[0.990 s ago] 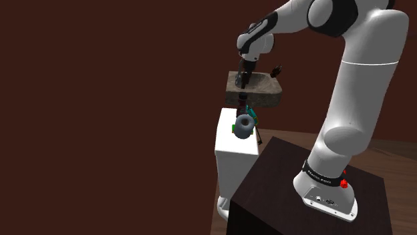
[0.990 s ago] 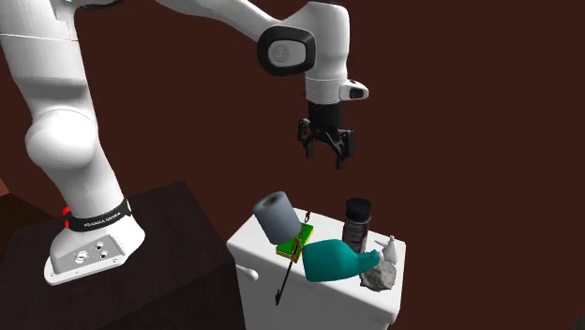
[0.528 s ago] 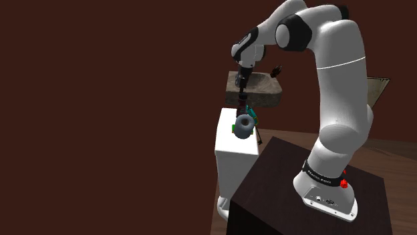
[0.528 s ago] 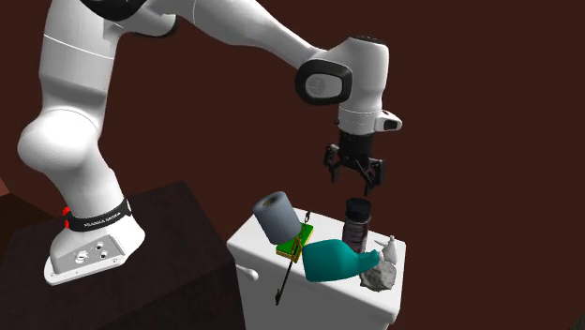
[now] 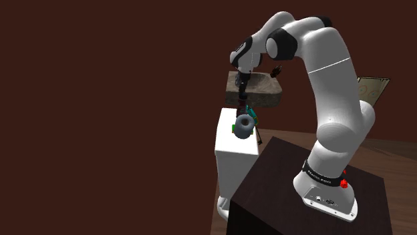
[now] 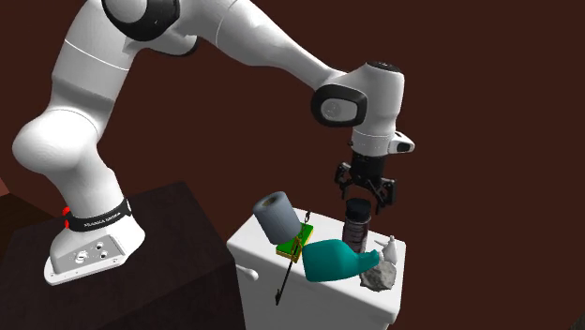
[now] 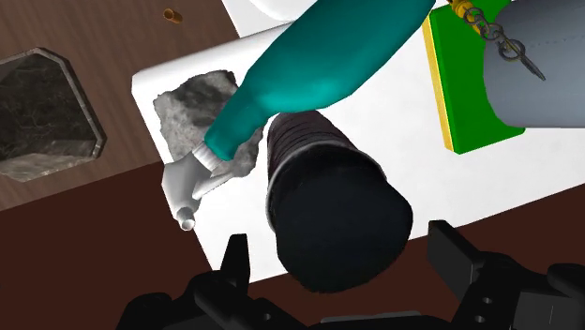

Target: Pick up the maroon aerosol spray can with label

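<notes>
Can: you have the dark spray can (image 6: 357, 223) upright on the white cabinet top (image 6: 265, 265), toward the second exterior view's right, its dark cap facing the hand.
Gripper: the gripper (image 6: 366, 190) hangs directly above the cap and points straight down. In the wrist view the gripper (image 7: 342, 253) has its fingers spread wide, one on each side of the can (image 7: 333, 220), and neither touches it.
Progress: by my reading you are lined up but have not grasped. Descent around the body, closing and the lift are all left to do.
Nearest neighbour: the teal bottle (image 7: 319, 66) lies on its side with its neck just beside the can's body. You cannot tell from here whether they touch. Judge it the likeliest thing a finger clips on the way down.
Also close: the teal bottle's white spray head and a grey rocky lump (image 7: 192, 98) beside it.
Further out: a flat green block (image 7: 469, 89) and a grey roll (image 7: 544, 66) lie well apart from the can.
Stand: the dark box (image 6: 141, 272) carries the arm's base beside the cabinet.
</notes>
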### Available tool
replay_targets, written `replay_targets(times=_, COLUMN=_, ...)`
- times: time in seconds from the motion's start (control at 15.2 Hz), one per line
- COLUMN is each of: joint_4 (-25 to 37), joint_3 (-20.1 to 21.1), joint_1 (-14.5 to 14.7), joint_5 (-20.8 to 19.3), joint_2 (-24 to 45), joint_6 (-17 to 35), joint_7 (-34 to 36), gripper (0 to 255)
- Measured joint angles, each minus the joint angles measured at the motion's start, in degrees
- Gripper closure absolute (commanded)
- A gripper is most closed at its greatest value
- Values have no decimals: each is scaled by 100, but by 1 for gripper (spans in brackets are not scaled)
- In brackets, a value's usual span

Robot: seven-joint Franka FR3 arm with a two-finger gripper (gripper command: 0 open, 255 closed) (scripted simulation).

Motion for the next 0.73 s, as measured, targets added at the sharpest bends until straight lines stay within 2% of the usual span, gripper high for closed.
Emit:
replay_targets(times=0.2, joint_4=-42, joint_3=55, joint_1=-30, joint_5=76, joint_2=129, joint_6=158, joint_7=-49, gripper=0)
replay_targets(times=0.26, joint_4=-69, joint_3=59, joint_1=-29, joint_5=85, joint_2=133, joint_6=189, joint_7=-58, gripper=255)
replay_targets(times=0.73, joint_4=-88, joint_3=62, joint_1=-27, joint_5=92, joint_2=130, joint_6=218, joint_7=-65, gripper=255)
